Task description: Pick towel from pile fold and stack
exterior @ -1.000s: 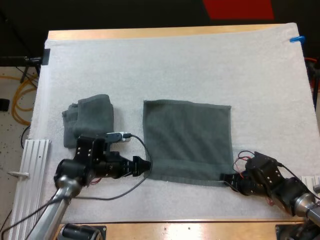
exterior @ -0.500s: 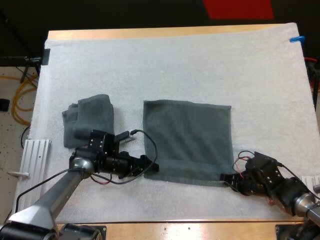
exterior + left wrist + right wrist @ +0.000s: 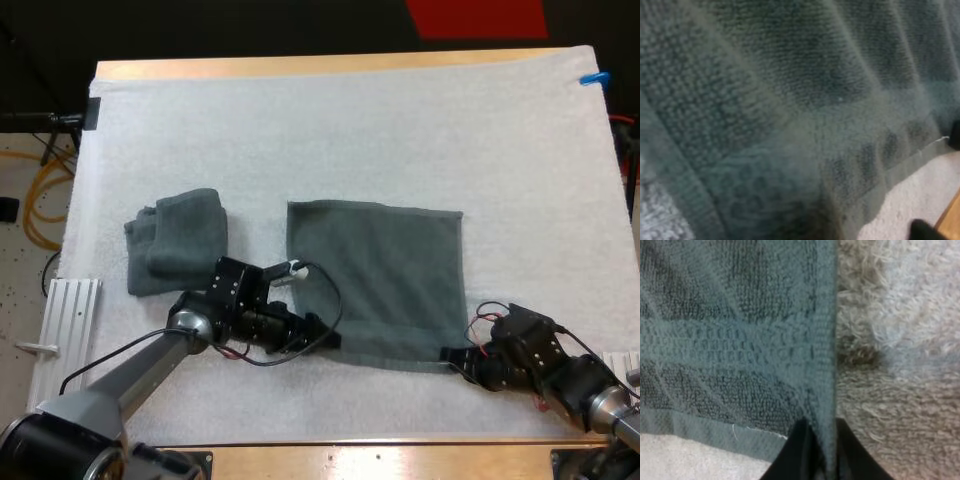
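Since half a second ago, the left end effector (image 3: 328, 340) has slid rightward across the lower middle of the high view. It has gone from just off the left edge of the flat towel (image 3: 380, 270) to a spot on that towel's lower left corner. The arm behind it now reaches farther out from the lower left corner of the frame. This end effector is open. Its wrist view has the dark grey-green weave and the towel's hem band up close, with a strip of white mat (image 3: 915, 195) past the hem.

The right end effector (image 3: 452, 354) has stayed put at the lower right corner of the same towel, in the lower right of the high view. Its two black fingers (image 3: 795, 455) are clamped on the towel's side hem, one on each side of the edge, close to where the near hem meets it.

The flat towel lies spread as a rectangle in the centre of the high view, its outline unchanged. The crumpled towel (image 3: 175, 240) sits at middle left of the frame, apart from the flat one and just above the left arm's wrist. Both rest on the white mat, which covers nearly all of the wooden worktop (image 3: 300, 67); a bare strip of wood shows along the mat's upper edge.
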`<state>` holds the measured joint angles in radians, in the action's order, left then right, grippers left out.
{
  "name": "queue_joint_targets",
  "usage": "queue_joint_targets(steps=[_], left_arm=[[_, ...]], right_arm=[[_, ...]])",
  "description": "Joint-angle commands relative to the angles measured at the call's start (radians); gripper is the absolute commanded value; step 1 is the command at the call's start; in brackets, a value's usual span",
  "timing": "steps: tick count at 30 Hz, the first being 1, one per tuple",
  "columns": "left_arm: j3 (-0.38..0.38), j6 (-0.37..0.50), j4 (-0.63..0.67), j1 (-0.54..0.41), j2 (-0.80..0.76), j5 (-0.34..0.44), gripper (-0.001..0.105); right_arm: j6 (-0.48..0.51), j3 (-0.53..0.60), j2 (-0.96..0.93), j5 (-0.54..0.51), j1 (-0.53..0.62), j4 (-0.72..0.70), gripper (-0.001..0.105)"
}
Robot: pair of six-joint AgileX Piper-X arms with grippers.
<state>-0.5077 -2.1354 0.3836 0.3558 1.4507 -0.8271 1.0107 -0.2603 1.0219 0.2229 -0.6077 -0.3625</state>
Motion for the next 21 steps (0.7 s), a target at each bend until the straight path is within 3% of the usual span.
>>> queue_joint_targets(steps=[1,5,8,13,17,21], left_arm=[[0.006,-0.008,-0.008,0.007,0.003,0.014,0.048],[0.006,-0.007,-0.006,0.007,0.003,0.014,0.015],[0.006,0.006,0.009,0.007,0.001,0.001,0.0],[0.006,0.075,0.12,0.007,-0.061,-0.002,0.0],[0.012,0.133,0.276,0.007,-0.178,0.0,0.0],[0.023,0.148,0.341,0.007,-0.251,0.0,0.0]], right_arm=[[0.012,-0.008,-0.007,-0.002,0.0,-0.017,0.0],[0.012,-0.008,-0.007,-0.002,0.0,-0.017,0.0],[0.012,-0.008,-0.007,0.019,0.0,-0.017,0.0],[0.015,-0.008,-0.043,0.072,0.0,-0.044,0.0],[0.018,-0.052,-0.131,0.072,-0.002,-0.177,0.0],[0.021,-0.1,-0.208,0.065,-0.002,-0.234,0.0]])
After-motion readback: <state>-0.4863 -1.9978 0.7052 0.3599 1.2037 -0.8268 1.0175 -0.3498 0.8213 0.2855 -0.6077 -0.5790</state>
